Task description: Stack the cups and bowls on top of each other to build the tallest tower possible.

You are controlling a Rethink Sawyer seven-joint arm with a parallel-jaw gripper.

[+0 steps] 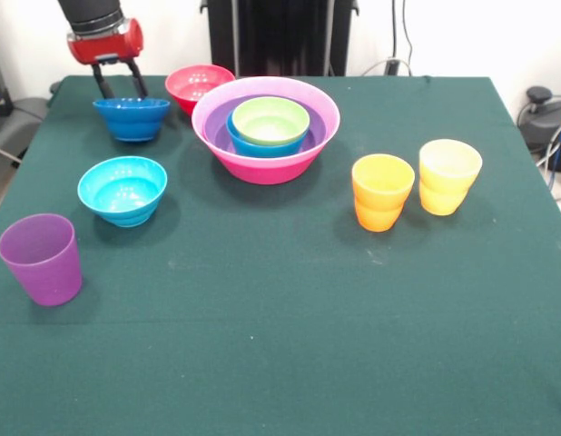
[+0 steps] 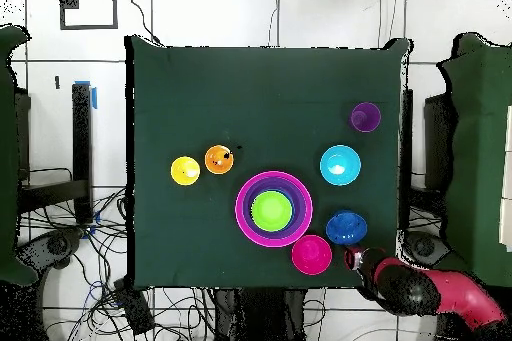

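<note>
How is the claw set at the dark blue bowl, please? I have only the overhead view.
Observer: In the front view the claw is open. Its two fingers are spread just behind the far rim of the dark blue bowl, and it holds nothing.
Operator: Thank you. What lies right under the lime green bowl?
Observer: A mid blue bowl. It is nested in the purple bowl, which sits in the hot-pink bowl.
Operator: And how do the orange cup and yellow cup stand?
Observer: Both stand upright, mouths up, and each has a stepped waist.
</note>
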